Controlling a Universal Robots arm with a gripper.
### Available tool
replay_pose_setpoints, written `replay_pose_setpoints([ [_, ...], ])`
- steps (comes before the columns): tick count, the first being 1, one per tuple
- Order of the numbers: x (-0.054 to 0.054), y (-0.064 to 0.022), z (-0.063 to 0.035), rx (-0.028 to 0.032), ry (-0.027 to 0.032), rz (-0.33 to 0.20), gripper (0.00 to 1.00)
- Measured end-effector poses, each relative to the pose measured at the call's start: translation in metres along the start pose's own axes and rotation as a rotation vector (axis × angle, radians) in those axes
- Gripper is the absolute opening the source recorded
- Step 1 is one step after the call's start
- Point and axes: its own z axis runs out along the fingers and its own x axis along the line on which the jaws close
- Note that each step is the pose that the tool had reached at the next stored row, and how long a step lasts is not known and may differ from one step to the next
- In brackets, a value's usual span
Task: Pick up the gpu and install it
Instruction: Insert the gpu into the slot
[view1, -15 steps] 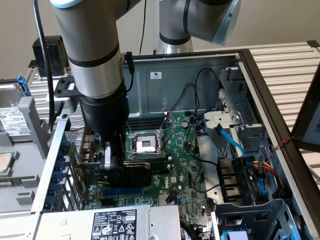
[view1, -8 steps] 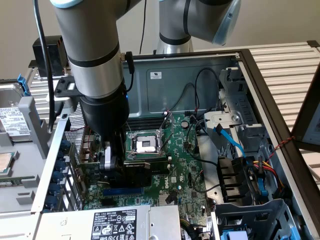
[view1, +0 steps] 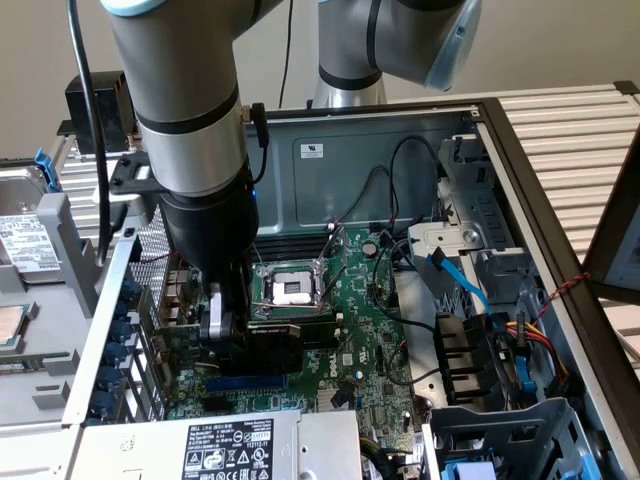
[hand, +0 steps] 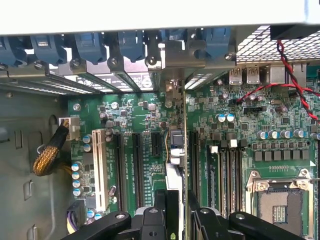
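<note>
The gpu, a black card, stands on edge low over the green motherboard, just in front of the CPU socket. My gripper reaches down into the open computer case and is shut on the gpu's end near the case's rear wall. In the wrist view the gpu appears edge-on between the two black fingers, in line with a black expansion slot. Its metal bracket rests against the rear slot openings. Whether the card is seated in the slot is hidden.
The CPU socket lies open beside the card. A grey power supply with a label sits at the front. Blue and black cables cross the exterior view's right. Blue latches, a white slot and a red-black wire surround the card.
</note>
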Motion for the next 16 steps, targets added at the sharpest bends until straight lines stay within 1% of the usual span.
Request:
replay_pose_setpoints([
  [16,0.0000,0.0002,0.0033,0.0000,0.0000,0.000,0.27],
])
